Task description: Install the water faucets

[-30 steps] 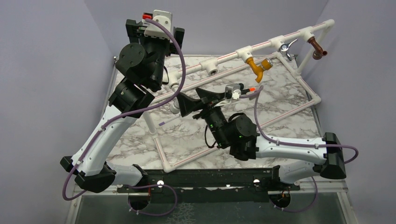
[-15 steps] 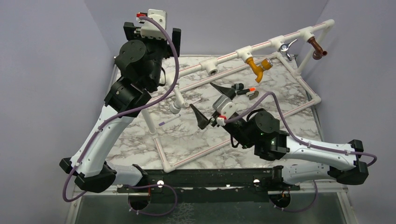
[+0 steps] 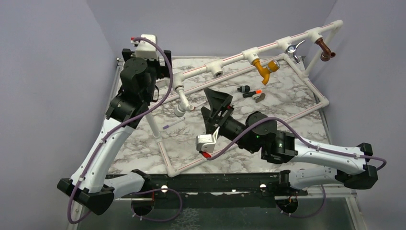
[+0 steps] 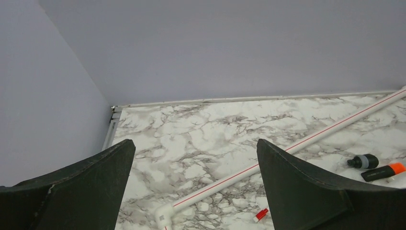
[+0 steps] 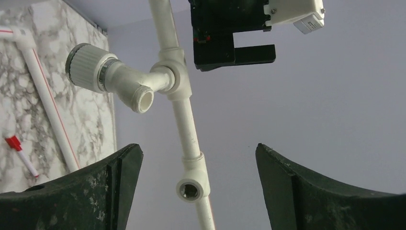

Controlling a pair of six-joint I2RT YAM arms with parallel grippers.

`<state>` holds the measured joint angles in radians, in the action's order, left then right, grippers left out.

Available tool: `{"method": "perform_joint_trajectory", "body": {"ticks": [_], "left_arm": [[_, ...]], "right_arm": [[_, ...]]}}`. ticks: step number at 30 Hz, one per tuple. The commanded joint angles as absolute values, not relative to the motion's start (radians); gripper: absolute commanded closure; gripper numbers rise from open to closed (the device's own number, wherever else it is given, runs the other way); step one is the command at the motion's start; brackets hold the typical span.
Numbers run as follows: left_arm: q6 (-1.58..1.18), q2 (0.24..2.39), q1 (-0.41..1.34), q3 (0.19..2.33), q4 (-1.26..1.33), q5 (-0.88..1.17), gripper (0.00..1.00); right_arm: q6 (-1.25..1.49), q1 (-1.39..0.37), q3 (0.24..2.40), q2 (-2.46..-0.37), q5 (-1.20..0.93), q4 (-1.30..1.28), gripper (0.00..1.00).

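Observation:
A white faucet (image 3: 182,101) with a ribbed knob hangs from a tee at the left end of the white pipe frame (image 3: 239,56). In the right wrist view the faucet (image 5: 115,79) is up left of my open, empty right gripper (image 5: 198,153), a short way off. An empty tee socket (image 5: 191,187) shows between the fingers. From above, the right gripper (image 3: 210,106) points at that faucet. Mustard (image 3: 263,68), chrome (image 3: 293,49) and brown (image 3: 325,49) faucets sit on the top pipe. A black-and-orange faucet (image 3: 251,92) lies loose. My left gripper (image 4: 195,148) is open over bare marble.
A black-and-grey connector (image 4: 363,161) lies beside the black-and-orange faucet (image 4: 383,171). A small grey piece (image 3: 260,98) lies next to them. A thin white stick (image 3: 171,124) with a coloured tip rests inside the frame. Purple walls close in the marble table (image 3: 297,115) on three sides.
My right arm drew back, rolled its wrist over and now faces the white faucet. My left arm moved down near the back left corner. Both stayed open.

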<state>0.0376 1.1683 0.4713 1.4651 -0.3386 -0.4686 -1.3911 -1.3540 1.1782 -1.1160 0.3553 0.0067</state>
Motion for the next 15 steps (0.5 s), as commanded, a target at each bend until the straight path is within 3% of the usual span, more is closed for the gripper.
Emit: {"method": "perform_joint_trajectory", "body": {"ticks": [1,15], "left_arm": [[0.028,1.056,0.462,1.382,-0.208,-0.507,0.01],[0.006,0.996,0.459,1.279,-0.168,-0.552,0.01]], "right_arm": [[-1.805,-1.369,1.156,-1.159,0.409,0.077,0.08],[-2.001,-1.376,1.165,-1.314,0.467,0.105,0.13]]}}
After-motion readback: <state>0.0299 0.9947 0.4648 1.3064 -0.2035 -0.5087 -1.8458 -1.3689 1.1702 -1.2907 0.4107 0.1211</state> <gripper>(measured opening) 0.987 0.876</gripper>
